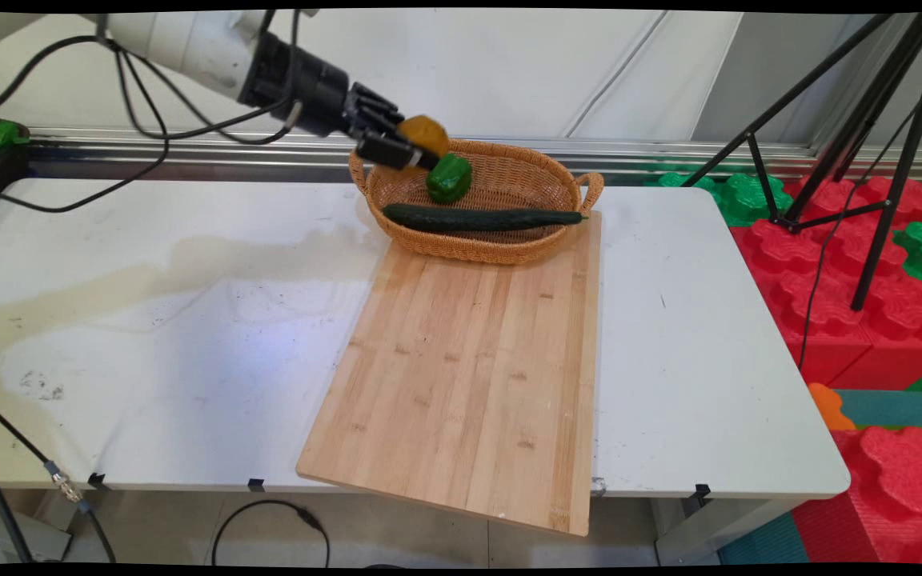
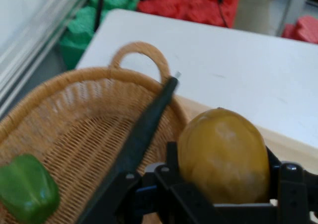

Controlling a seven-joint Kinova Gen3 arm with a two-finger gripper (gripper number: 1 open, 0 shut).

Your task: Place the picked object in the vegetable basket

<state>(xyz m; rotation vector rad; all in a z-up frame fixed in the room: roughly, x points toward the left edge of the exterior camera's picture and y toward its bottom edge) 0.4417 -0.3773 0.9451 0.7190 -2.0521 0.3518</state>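
The board (image 1: 473,376), a pale bamboo slab, lies nearest on the table (image 1: 149,320), its near corner hanging a little over the table's front edge. The basket (image 1: 501,240) sits at the board's far end, its near rim resting on the wood, one looped handle (image 1: 593,188) pointing right. Inside the basket a cucumber (image 1: 481,218) lies lengthwise along the near wall, its right tip resting on the rim by the handle (the hand view shows the same tip poking up toward the handle (image 2: 140,60)). Behind the cucumber, toward the basket's left end, a green pepper (image 1: 449,177) sits on the wicker floor, seen in the hand view as well (image 2: 27,194). Well above the basket's left end hangs the gripper (image 1: 417,148), its fingers clamped on a yellow-orange fruit (image 2: 223,157), smooth and egg-shaped, which sits clear of the basket and well above the pepper. Beyond the basket's right side, off the table, stand red and green foam blocks (image 1: 837,232) and a black tripod (image 1: 869,160).
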